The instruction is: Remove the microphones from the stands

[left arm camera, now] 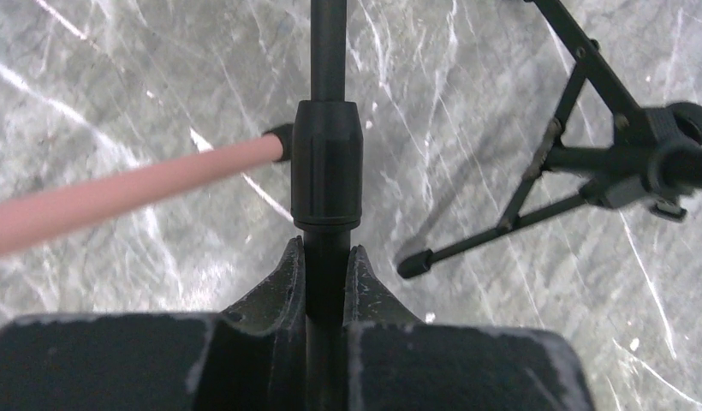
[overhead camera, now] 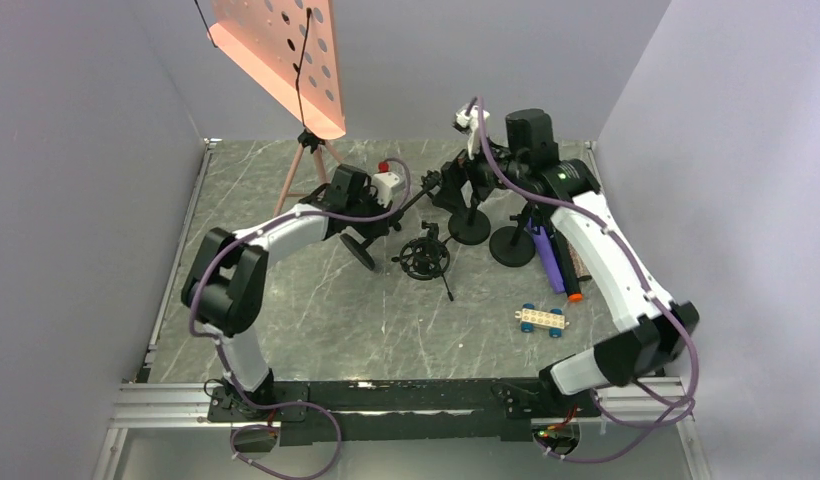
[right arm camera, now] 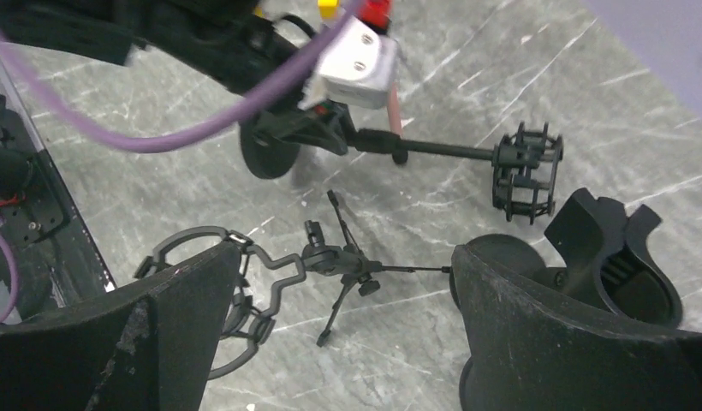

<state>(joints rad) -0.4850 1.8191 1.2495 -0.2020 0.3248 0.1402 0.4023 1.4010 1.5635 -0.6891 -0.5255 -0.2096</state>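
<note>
Microphone stand (right arm camera: 442, 150) is tipped well over, its round base (overhead camera: 358, 250) on edge and its other end carrying a black cage mount (right arm camera: 526, 171). No microphone sits in that cage. My left gripper (left arm camera: 326, 257) is pinched tight on the stand just below its collar (left arm camera: 328, 163), and a pink rod (left arm camera: 116, 193) ends beside that collar. My right gripper (right arm camera: 348, 257) hangs spread wide with nothing in it. Between its fingers I see a small tripod (overhead camera: 423, 255) standing on the table (overhead camera: 316, 320).
</note>
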